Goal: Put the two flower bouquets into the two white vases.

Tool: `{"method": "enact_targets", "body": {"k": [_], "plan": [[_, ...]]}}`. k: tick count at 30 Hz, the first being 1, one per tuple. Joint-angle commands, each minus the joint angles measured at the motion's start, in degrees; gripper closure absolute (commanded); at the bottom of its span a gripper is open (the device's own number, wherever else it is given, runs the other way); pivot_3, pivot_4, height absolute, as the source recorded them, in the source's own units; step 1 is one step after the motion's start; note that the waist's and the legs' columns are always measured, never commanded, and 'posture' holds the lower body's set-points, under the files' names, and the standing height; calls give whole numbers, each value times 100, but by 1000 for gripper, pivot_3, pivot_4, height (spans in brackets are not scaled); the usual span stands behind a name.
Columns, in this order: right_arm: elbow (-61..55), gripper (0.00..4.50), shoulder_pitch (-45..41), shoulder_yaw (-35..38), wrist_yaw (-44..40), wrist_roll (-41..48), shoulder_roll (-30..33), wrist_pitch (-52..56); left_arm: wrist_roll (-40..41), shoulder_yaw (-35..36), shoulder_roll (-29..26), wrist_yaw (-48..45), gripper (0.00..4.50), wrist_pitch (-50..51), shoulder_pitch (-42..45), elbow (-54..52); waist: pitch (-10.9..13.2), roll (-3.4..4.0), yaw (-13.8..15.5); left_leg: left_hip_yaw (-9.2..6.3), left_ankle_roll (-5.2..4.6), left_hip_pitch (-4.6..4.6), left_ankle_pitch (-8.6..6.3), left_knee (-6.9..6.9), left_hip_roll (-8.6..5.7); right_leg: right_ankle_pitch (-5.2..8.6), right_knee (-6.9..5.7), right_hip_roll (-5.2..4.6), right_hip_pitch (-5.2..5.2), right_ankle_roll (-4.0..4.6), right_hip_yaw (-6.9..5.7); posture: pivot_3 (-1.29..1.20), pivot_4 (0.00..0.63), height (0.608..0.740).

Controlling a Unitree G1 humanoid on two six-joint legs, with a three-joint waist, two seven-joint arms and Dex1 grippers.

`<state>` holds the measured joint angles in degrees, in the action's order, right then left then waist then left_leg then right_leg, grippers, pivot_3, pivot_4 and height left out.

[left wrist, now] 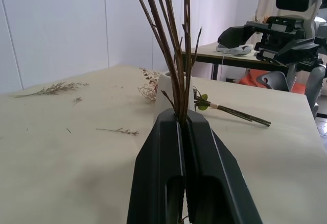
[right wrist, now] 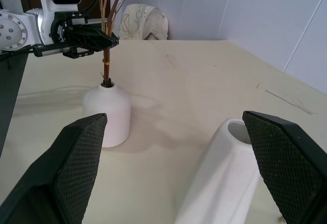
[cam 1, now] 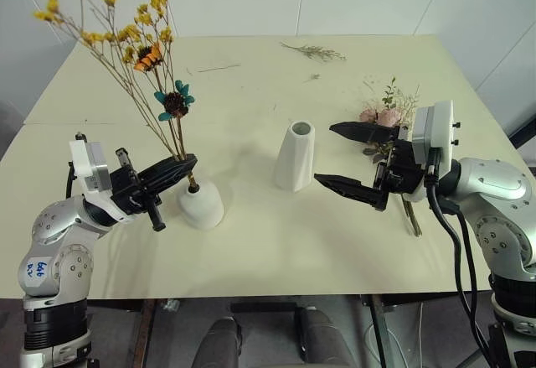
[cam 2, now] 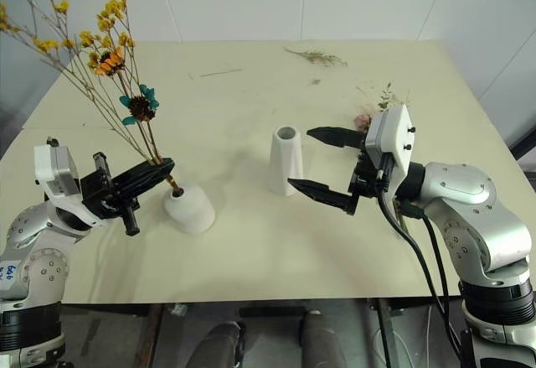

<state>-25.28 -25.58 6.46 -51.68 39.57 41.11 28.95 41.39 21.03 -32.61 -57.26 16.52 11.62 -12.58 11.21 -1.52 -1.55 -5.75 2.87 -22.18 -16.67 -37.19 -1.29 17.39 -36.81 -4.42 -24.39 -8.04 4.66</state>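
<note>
Left gripper (cam 1: 180,169) fingers clamped on the yellow wildflower bunch (cam 1: 126,45), stems down in the squat white vase (cam 1: 201,205) on the worktop (cam 1: 251,91). Right gripper (cam 1: 345,157) fingers wide apart beside the taller tapered vase (cam 1: 296,156). Left wrist view catches the stems of the rose bouquet (left wrist: 232,113) flat on the worktop; head views show its pink blooms behind the right gripper.

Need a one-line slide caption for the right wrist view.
Open right gripper frames the tall white vase; beyond, the left gripper grips the wildflower stems standing in the squat vase.
</note>
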Motion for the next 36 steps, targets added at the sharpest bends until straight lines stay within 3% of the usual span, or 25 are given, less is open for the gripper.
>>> {"method": "enact_targets", "body": {"k": [1, 15, 19, 27, 30, 36], "plan": [[-133, 0, -49, 59, 33, 22, -45, -100, 91, 76, -70, -40, 4485, -95, -108, -171, 0, 0, 0, 0, 0, 0, 0, 0, 0, 0, 0, 0, 0, 0, 0, 0, 150, 740], [-139, 0, -52, 52, 64, -33, -146, -109, -31, -62, 105, 161, 4485, -271, -86, 15, 0, 0, 1, 0, 0, 0, 0, 2, 0, 0, 3, 0, 0, 0, 0, 0, 150, 740], [-122, 0, -71, 45, 69, -48, -160, -117, -31, -70, 56, 303, 3500, -136, -110, 13, 0, 0, 0, 0, 0, 0, 0, 3, 0, 0, 3, 0, 0, 0, 0, 0, 150, 740], [-120, 0, -66, 37, 89, -76, -226, -138, -121, -58, -12, 211, 990, -291, -145, -43, 0, 0, 0, 0, 0, 0, 0, 5, 1, 0, 6, 0, 0, 0, -1, 0, 150, 740], [-94, 0, -47, 50, 66, -103, -226, -154, -109, 69, -304, -2, 61, -280, -207, -42, 0, 0, -1, 0, 0, 0, 0, 6, 1, 0, 7, 0, 0, 0, -1, 0, 150, 740], [46, 0, -52, 164, 6, -75, -152, -133, 134, 440, -1042, -513, 24, 25, -584, -5, 1, 1, -5, 1, -1, 0, -1, 15, 3, 0, 17, 1, -1, 1, 0, 0, 150, 740]]}}
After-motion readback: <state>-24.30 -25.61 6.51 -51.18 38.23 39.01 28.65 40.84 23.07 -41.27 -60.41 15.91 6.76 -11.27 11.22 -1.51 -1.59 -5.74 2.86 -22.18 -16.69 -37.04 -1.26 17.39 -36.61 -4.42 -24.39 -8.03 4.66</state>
